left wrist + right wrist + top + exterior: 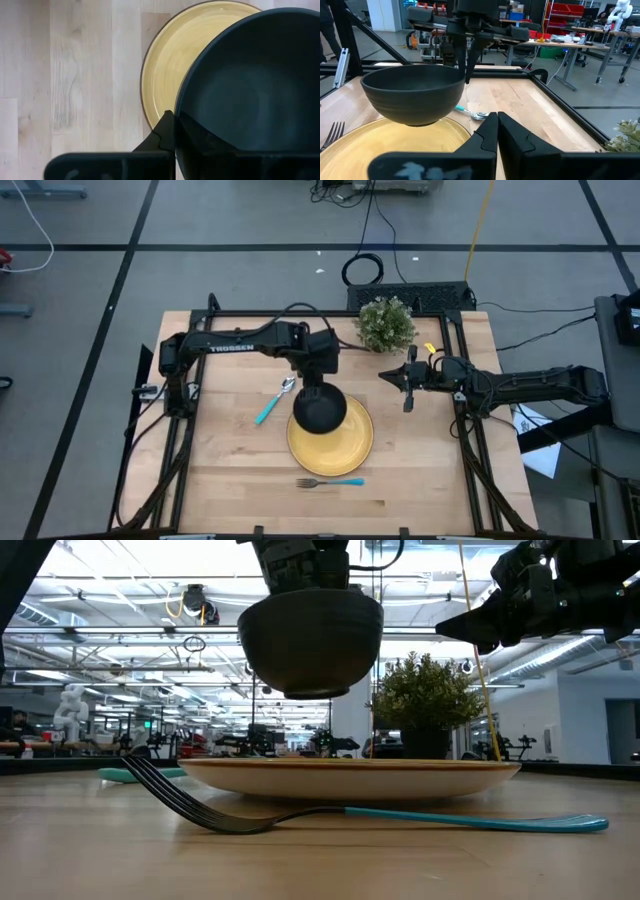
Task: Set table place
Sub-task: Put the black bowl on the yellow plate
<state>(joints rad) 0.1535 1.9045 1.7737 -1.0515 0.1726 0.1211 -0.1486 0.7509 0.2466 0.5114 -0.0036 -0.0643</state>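
Nearest the low camera lies the fork (300,815), its dark metal tines curling up off the wood and its slim turquoise handle running along the table (320,860) in front of the shallow yellow plate (350,778); above the plate you have the black bowl (312,640) hanging clear of it, round-bellied and matte, with the potted plant (428,705) behind. From the high view, your left gripper (318,385) is pinching the bowl by its far rim over the plate's upper-left part, so the bowl overlaps the plate's edge rather than sitting centred; the spoon (274,401) lies slanted just beside the plate, and the fork rests below it. Your right gripper (408,380) waits near the plant, well apart from the plate, fingers pressed together on nothing. In the left wrist view you see the bowl's smooth dark hollow with one finger over the rim, and the plate's faint concentric rings on the pale, streaky butcher-block. The right wrist view shows the bowl held level above the glossy plate, the closed fingers of that arm in front. You appear to be mid-placement: the next move likely calls for bringing the bowl toward the plate's middle, lowering it gently until it seats, then releasing the rim.
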